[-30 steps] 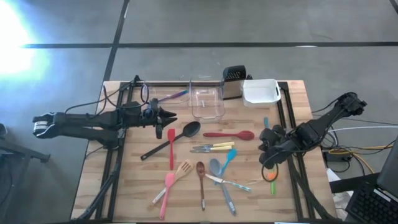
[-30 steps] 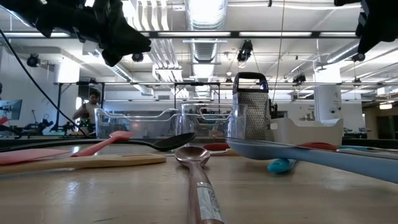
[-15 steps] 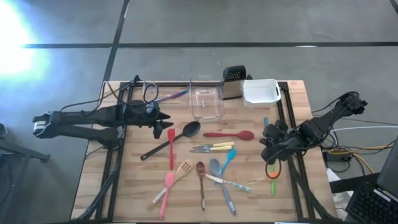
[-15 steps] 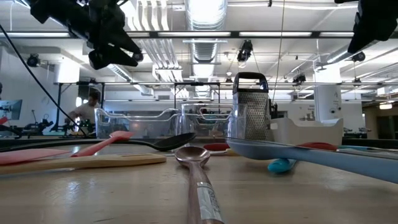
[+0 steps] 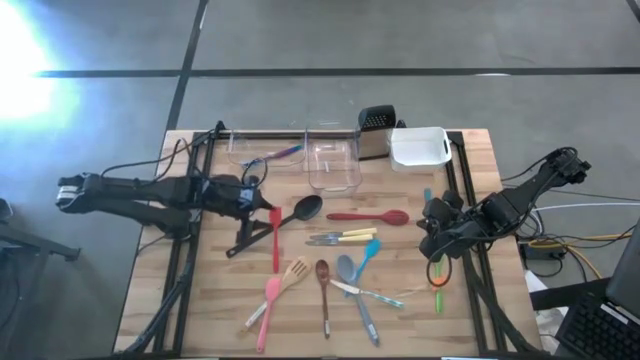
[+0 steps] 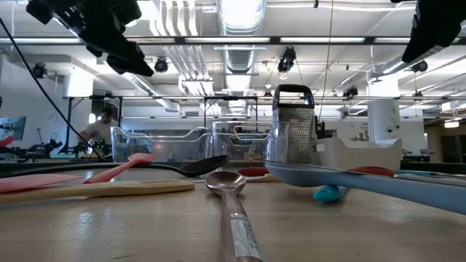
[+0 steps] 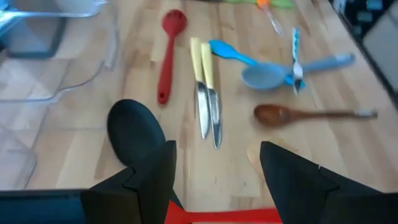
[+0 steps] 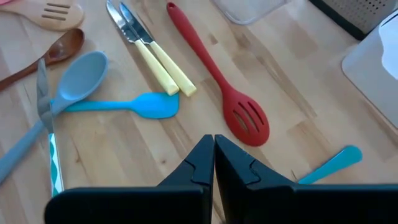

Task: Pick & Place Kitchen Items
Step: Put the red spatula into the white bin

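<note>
Above red spatula [image 7: 224,216], jaws newly parted

My worktop [image 5: 210,300] is pale wood planks. On it I see a black ladle [image 5: 276,226], a red slotted spoon [image 5: 370,216], two yellow-handled knives [image 5: 342,237], a light-blue spatula [image 5: 366,252], a pink spatula [image 5: 267,310] and a dark brown wooden spoon [image 5: 323,288].

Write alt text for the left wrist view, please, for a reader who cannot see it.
The left pincer, open, hovers over a red spatula on the wooden table. A black ladle lies beside it. Beyond lie two yellow-handled knives, a red slotted spoon, a brown wooden spoon and blue and grey spoons.
</note>
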Controlling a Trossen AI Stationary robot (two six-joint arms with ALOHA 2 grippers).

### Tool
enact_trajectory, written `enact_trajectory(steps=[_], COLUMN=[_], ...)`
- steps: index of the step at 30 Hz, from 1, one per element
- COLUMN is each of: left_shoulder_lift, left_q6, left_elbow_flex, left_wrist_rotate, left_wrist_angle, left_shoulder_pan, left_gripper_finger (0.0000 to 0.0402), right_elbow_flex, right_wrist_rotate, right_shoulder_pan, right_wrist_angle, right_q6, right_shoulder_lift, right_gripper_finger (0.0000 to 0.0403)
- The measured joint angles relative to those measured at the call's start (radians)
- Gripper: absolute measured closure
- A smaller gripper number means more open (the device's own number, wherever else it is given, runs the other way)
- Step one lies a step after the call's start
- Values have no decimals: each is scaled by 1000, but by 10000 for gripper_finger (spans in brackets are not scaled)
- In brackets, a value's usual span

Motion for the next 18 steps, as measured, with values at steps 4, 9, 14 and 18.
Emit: enact_trajectory(steps=[4,9,14,18], left_shoulder_lift=[60,171,286,374], left_q6=[143,257,359,450], left_elbow_flex=[6,61,151,222], left_wrist_rotate=[-2,-6,-33,-74], left_wrist_angle=[-33,-75,-212,-294], left_shoulder_pan=[-35,-39,-41,-56], left_gripper_finger=[165,165,165,165], right_elbow_flex=[0,0,0,0], right_wrist_rotate=[1,2,2,3], right_shoulder_pan=[0,0,0,-2], right_wrist_angle=[-1,-3,-3,-3], right_q6=[-3,-1,5,5], right_shoulder_lift=[0,-1,-1,-1], right_gripper_finger=[394,394,394,394])
